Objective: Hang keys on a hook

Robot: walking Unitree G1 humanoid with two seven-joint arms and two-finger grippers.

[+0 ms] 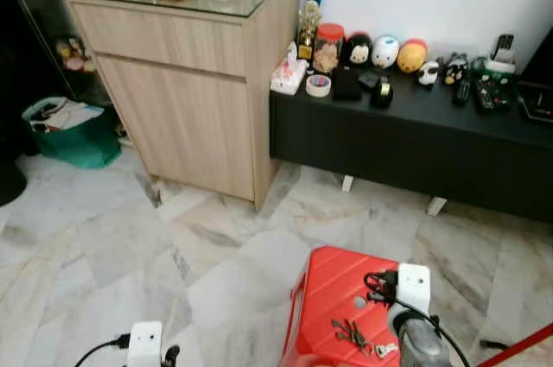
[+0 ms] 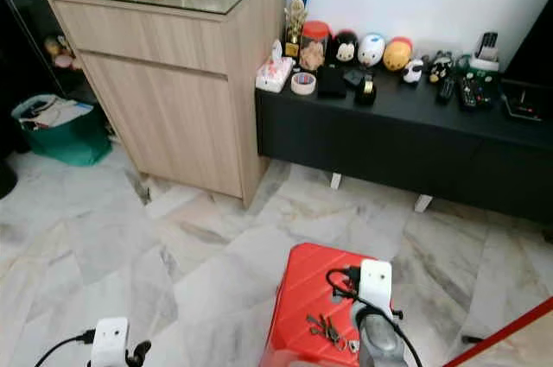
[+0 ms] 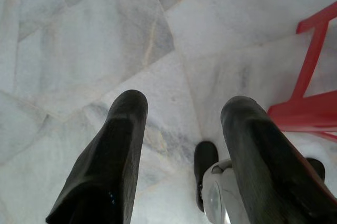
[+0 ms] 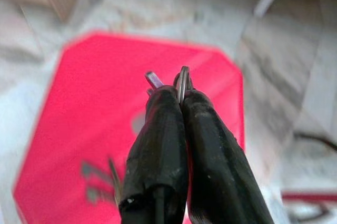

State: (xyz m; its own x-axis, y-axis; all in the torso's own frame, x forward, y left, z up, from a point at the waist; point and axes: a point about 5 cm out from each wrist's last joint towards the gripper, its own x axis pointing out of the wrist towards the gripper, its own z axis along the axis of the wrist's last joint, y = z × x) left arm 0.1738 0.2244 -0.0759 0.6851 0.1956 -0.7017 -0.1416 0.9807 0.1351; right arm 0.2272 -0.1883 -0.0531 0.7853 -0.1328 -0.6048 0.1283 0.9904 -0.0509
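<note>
R arm low at frame bottom, wrist w/ white camera block; right gripper (image 4: 181,95) fingers pressed together, pinching a thin metal ring (image 4: 183,83) at the tips. L arm low at bottom-left, pointing down; left gripper (image 3: 184,113) fingers (image 3: 113,150) spread wide apart, nothing btwn them.

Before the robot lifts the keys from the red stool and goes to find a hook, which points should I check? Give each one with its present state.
1. Right gripper shut on the key ring: ok, the ring is pinched between the fingertips.
2. Keys free of the red stool: cannot tell; they hang low over its seat.
3. Grip depth: not ok, the ring sits at the very tips and may slip.
4. Left gripper out of the way: ok, open, over the marble floor.
5. Hook located: cannot tell.
6. Path around the stool: ok; the wooden cabinet stands well ahead.
</note>
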